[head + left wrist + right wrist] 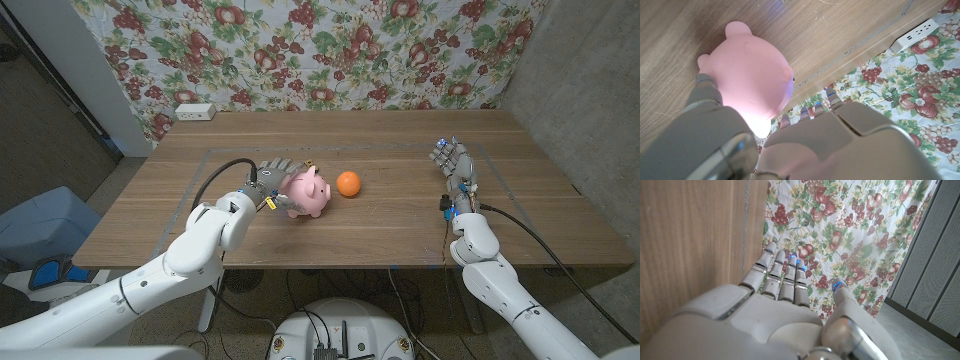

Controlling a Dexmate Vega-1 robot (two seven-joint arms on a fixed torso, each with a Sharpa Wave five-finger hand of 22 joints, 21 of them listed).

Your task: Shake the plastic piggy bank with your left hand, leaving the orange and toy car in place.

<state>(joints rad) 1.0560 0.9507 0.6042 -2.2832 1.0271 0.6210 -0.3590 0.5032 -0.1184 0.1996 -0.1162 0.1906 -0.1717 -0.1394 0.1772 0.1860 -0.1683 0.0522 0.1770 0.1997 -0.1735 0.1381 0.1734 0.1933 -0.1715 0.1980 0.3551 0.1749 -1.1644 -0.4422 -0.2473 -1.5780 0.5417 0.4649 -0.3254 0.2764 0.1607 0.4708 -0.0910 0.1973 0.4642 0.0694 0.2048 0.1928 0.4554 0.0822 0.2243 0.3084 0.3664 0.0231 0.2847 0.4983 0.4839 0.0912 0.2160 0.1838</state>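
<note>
On the far left of the wooden table [400,215], a white power strip [195,111] is lying at the far edge, in front of the fruit-patterned cloth [330,50] that is hanging behind the table. Nearer and left of centre, the left hand [272,187] is open against the left side of the pink piggy bank [307,192], not clamping it; whether the bank is resting on the wood or raised off it cannot be told. In the left wrist view the piggy bank [752,75] is sitting against that hand's fingers [702,107]. Just to its right, apart from it, the orange [347,183] is sitting on the table. Well to the right, the right hand [455,175] is standing with fingers straight, close together, holding nothing.
</note>
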